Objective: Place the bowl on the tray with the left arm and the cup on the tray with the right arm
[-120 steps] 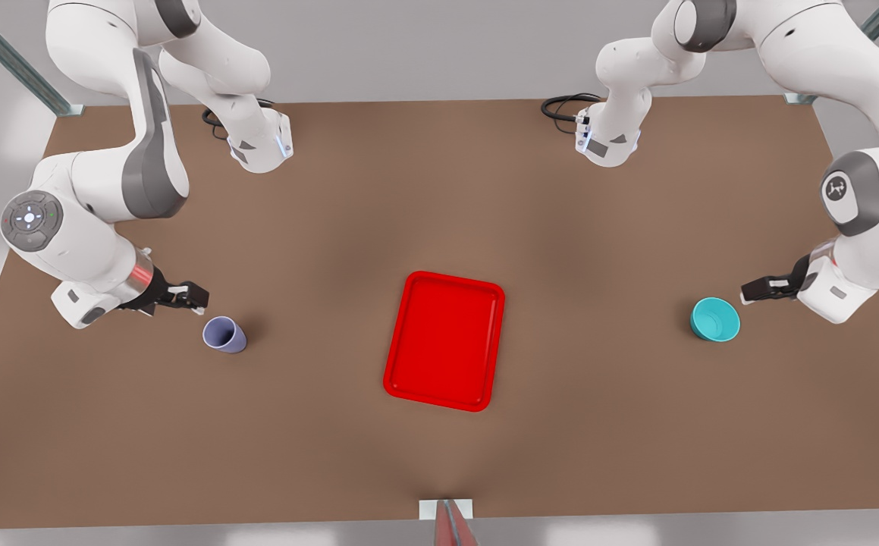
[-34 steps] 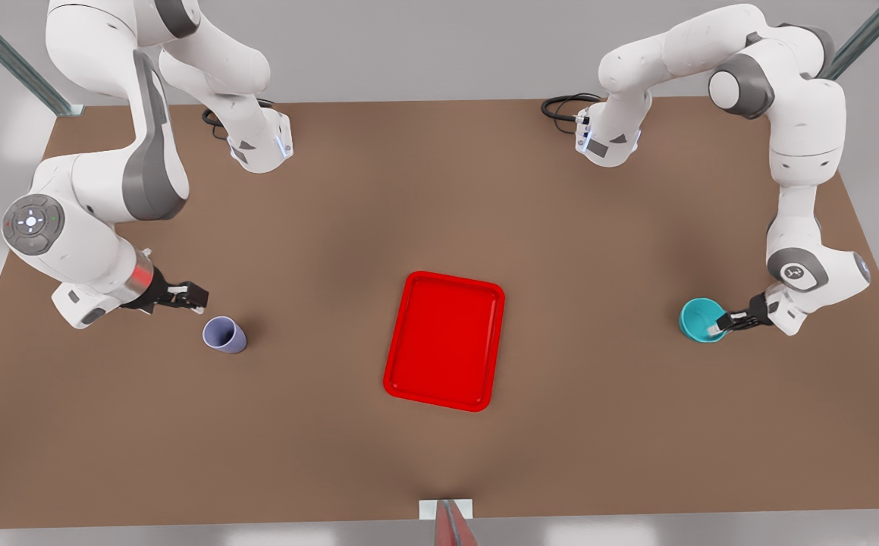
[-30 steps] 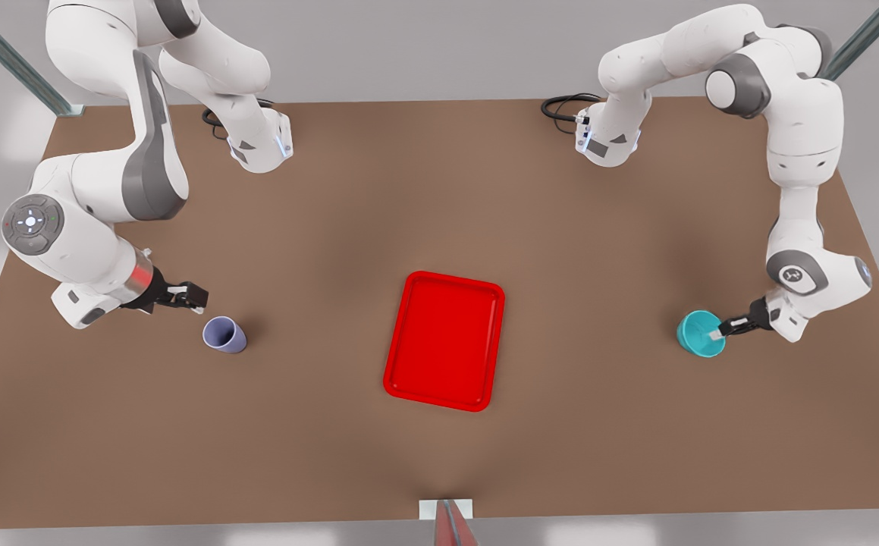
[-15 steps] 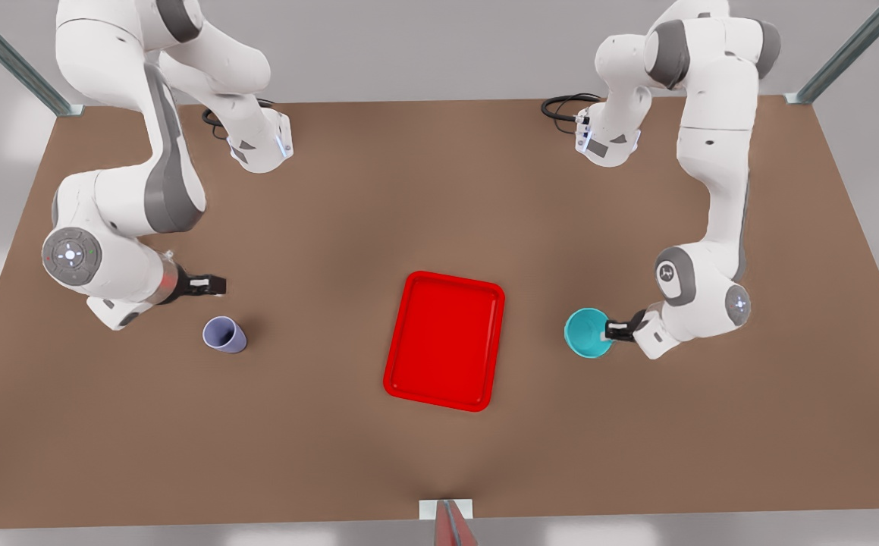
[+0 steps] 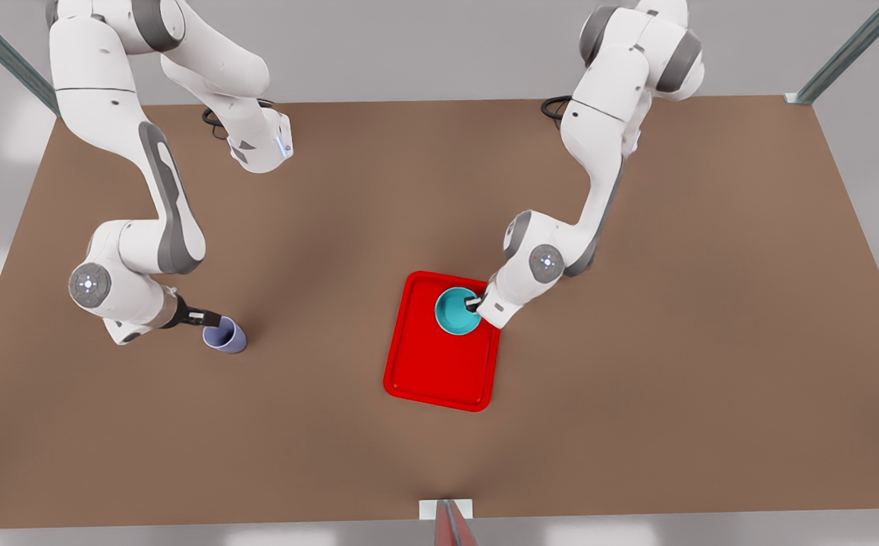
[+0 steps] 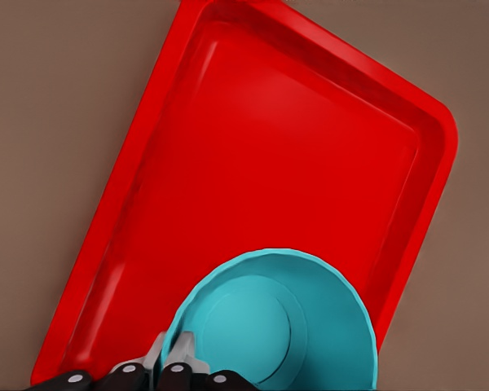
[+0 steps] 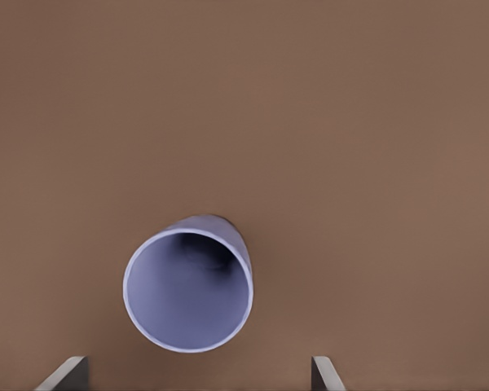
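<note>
The teal bowl (image 5: 454,313) hangs over the far end of the red tray (image 5: 439,375). My left gripper (image 5: 473,303) is shut on the bowl's rim on the side toward the front view's right. The left wrist view shows its fingers (image 6: 178,358) pinching the rim of the bowl (image 6: 285,326) above the tray (image 6: 269,163); I cannot tell whether the bowl touches the tray. The lavender cup (image 5: 225,336) stands on the table at the front view's left. My right gripper (image 5: 208,318) sits right beside it, open, and its fingertips (image 7: 65,373) stand wide apart just short of the cup (image 7: 187,289).
The brown table (image 5: 674,341) stretches out around the tray. Both arm bases and a black cable (image 5: 557,106) sit at the far edge. A small white and red marker (image 5: 447,516) lies at the near edge.
My left gripper has carried the bowl from the front view's right side to above the tray. My right gripper has come down and closer to the cup, which has not moved.
</note>
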You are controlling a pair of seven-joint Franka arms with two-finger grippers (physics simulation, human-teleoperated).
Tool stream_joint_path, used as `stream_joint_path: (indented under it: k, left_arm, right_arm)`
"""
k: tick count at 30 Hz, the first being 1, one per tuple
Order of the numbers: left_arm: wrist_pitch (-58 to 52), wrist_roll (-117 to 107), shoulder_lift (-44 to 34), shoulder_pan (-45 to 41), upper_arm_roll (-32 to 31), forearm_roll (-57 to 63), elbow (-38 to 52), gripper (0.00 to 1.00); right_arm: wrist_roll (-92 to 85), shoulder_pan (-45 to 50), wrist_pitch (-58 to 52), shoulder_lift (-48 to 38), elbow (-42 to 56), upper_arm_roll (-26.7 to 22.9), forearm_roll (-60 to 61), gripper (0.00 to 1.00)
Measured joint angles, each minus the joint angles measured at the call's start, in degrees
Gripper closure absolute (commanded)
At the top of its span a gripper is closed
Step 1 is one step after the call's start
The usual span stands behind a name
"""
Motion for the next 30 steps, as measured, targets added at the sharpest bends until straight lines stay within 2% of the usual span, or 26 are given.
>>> stream_joint_path:
  k: [4,5,6,12,14,15,16,17,19,20,21,22,23,24,26,28,30]
  left_arm:
    - [2.93,-0.85,1.48,-0.99,0.00,0.58,0.04,0.79]
    - [2.93,-0.75,1.53,-0.95,0.00,0.64,0.04,0.50]
    - [2.97,-0.32,1.58,-0.89,-0.02,-0.10,0.05,0.00]
    - [2.89,-0.27,1.67,-0.81,-0.02,-4.61,0.05,0.00]
    - [2.64,-0.33,1.50,-0.72,3.09,-4.08,1.18,0.00]
    - [0.26,-4.10,-0.66,-1.04,7.97,-3.86,1.58,0.00]
    - [-13.52,-7.49,-2.91,-0.47,19.94,-3.64,4.44,0.00]
    - [-24.46,-5.35,-2.16,0.29,27.27,-2.97,8.97,0.00]
    - [-46.19,18.59,-2.36,12.58,30.24,0.05,21.55,0.00]
    - [-52.17,25.68,-2.34,13.47,30.50,1.21,28.02,0.00]
    - [-56.36,26.42,-6.42,14.74,30.13,2.57,29.95,0.00]
    - [-56.61,26.56,-13.01,21.29,16.38,5.98,28.91,0.00]
    - [-54.37,26.77,-20.09,24.41,7.61,11.18,21.99,0.00]
    - [-52.90,26.79,-21.20,25.42,7.28,15.19,19.92,0.00]
    - [-52.75,26.81,-20.41,25.47,7.27,20.44,19.82,0.00]
    - [-52.66,26.81,-19.61,25.63,7.32,23.39,19.91,0.00]
    - [-52.82,26.72,-19.60,25.54,7.36,25.03,19.91,0.00]
  right_arm:
    - [-0.08,-0.50,2.59,2.70,0.06,-0.09,-0.09,0.00]
    - [-0.08,-0.50,2.59,2.84,0.00,-0.09,-0.09,0.00]
    - [-0.08,-0.43,2.57,3.16,0.00,-0.09,-0.09,0.00]
    - [-0.08,-0.96,5.04,5.78,-0.42,-0.26,-1.85,0.00]
    - [-0.15,-1.39,6.29,6.74,-0.70,-0.26,-2.07,0.00]
    - [-0.17,-1.68,6.62,7.24,-0.65,-0.26,-2.94,0.00]
    - [-0.17,-1.73,6.95,7.70,-0.62,-0.26,-3.07,0.00]
    - [-0.17,-1.76,7.07,8.18,-0.62,-0.26,-3.08,0.00]
    - [-0.17,-1.70,7.07,8.61,-0.57,-0.26,-3.07,0.00]
    - [-0.17,-1.64,7.07,8.96,-0.53,-0.26,-3.08,0.00]
    - [-0.17,-1.64,7.07,9.24,-0.45,-0.26,-3.24,0.00]
    - [-0.17,-1.55,7.07,9.34,-0.44,-0.26,-3.25,0.00]
    - [-0.17,-1.56,7.07,9.35,-0.44,-0.26,-3.25,0.06]
    - [-0.17,-1.48,6.99,9.35,-0.31,-0.27,-3.25,0.31]
    - [-0.19,-1.47,6.99,9.35,-0.26,-0.35,-3.25,0.55]
    - [-0.25,-1.26,6.77,10.02,-0.26,-0.35,-3.34,0.72]
    - [-0.12,-1.11,6.55,10.47,-0.18,-0.35,-3.34,0.75]
